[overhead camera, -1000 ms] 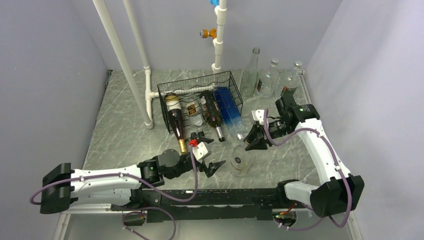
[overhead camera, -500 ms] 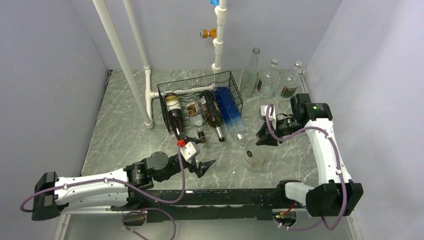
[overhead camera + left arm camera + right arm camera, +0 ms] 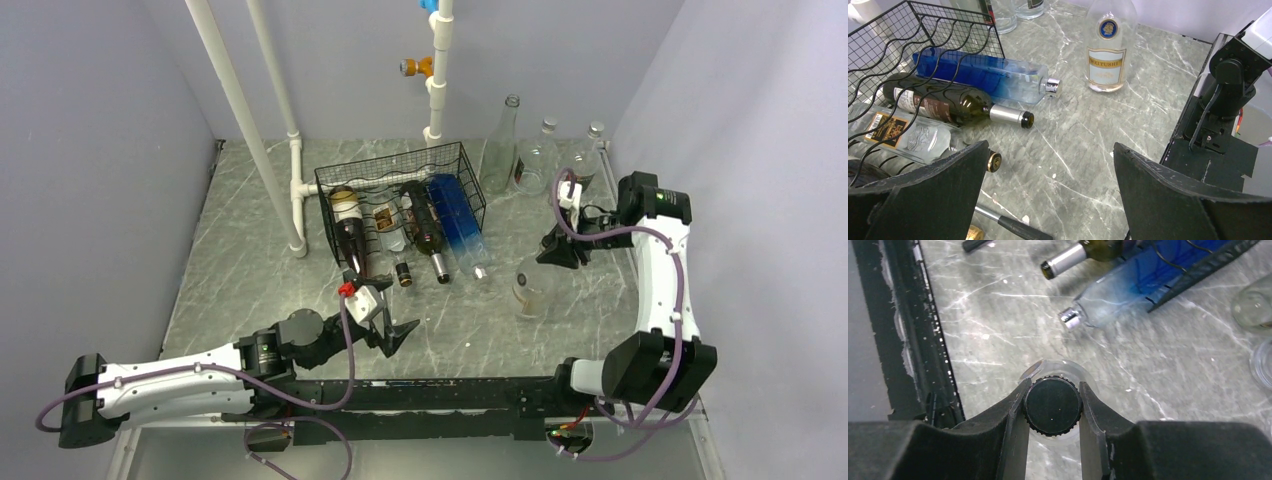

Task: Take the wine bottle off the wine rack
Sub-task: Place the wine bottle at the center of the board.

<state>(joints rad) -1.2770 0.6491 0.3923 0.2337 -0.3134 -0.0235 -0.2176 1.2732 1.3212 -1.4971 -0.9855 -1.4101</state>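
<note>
From above: carrying the clear wine bottle [image 3: 531, 291] by its black cap [image 3: 1052, 406] in the right end effector [image 3: 553, 256], clamped tight. Well off the wine rack [image 3: 400, 175] now, out to its right over the marble surface [image 3: 250, 260], further right and further back than a second ago. Left end effector [image 3: 377, 306] pulled back too, nearer its own base than before, spread wide and holding nothing. Still four bottles lying in the rack, necks poking out the front.

Over to the left wrist: wide-apart fingers [image 3: 923, 200] framing the rack's open front, blue bottle [image 3: 983, 77] and dark silver-necked bottle [image 3: 948, 102] lying side by side. Beyond them, upright, the clear wine bottle with its pale label; touching the surface or just above it, hard to tell.

Right wrist: looking straight down on the cap, pinched snugly between both fingers [image 3: 1013, 435].
</note>
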